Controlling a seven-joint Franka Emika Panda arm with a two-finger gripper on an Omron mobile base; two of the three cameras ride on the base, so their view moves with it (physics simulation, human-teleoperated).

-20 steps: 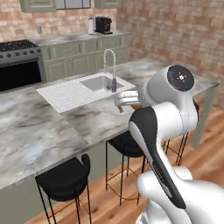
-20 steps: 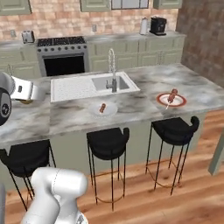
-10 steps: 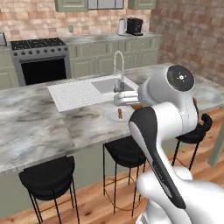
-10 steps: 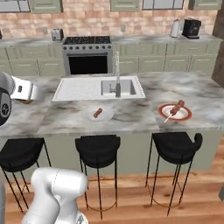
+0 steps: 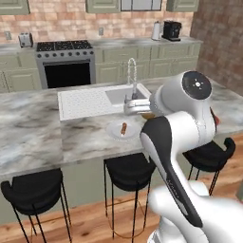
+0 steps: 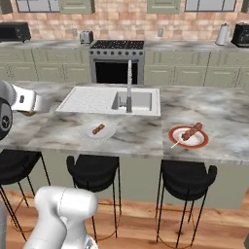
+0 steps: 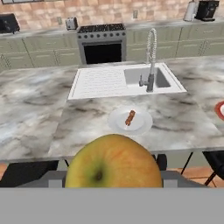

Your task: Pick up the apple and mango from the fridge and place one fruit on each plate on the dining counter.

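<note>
Apple (image 7: 113, 162) large at the bottom centre of the hand view, yellow-green with a red blush, stem dimple facing the camera, gripped between the finger tips of the gripper (image 7: 113, 175); jaws spread just to the fruit's width, their ends hidden behind it. In the right base view, gripper (image 6: 30, 103) at the left edge, a sliver of orange-yellow fruit under it.

Dining counter (image 6: 141, 131) across the middle of all 3 views, marbled grey-white, with inset sink (image 6: 136, 100) and curved steel tap (image 6: 129, 82) at centre. Pale plate (image 6: 97, 130) in front of the sink, a small brown piece of food on it; same plate at centre in the hand view (image 7: 130, 121) and centre of the left base view (image 5: 123, 129). Red-rimmed plate (image 6: 188, 136) to the right in the right base view, carrying a skewer; its edge (image 7: 220, 109) at the right border of the hand view. 2 plates well apart. Apple off both plates, held above the counter's near edge.

Black stools (image 6: 95, 172) along the lower part of the frame. Stove (image 6: 116, 61) against the brick wall at upper centre.
</note>
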